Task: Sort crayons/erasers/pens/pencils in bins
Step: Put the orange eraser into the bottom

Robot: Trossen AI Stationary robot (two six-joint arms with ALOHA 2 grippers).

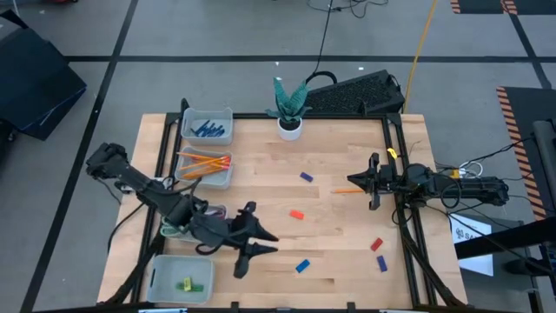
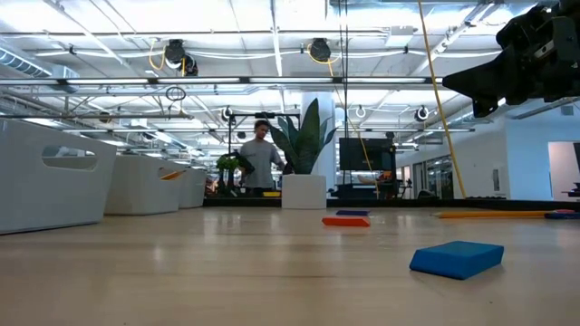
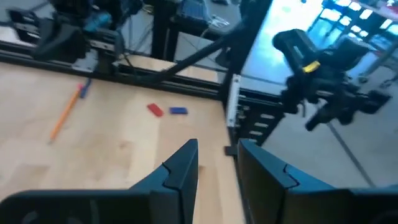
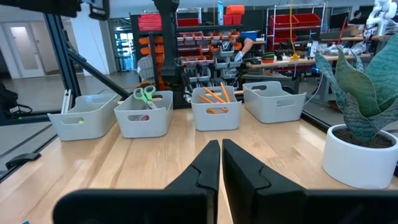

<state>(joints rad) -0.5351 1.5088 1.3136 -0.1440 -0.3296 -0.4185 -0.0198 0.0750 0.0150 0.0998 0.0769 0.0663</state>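
Note:
Four pale bins stand along the table's left edge. The far bin holds blue pens. The second bin holds orange pencils. The third bin holds green scissors. The near bin holds a green eraser. One orange pencil lies on the table. A purple eraser, two red erasers and two blue erasers are scattered around it. No crayons show. My left gripper is open and empty near the front left. My right gripper is shut and empty at the right, just beyond the loose pencil.
A white plant pot stands at the middle of the far edge, with a large black case behind it, to the right. My left arm lies across the third bin. The black frame rails border the table's right side. A person stands in the room beyond.

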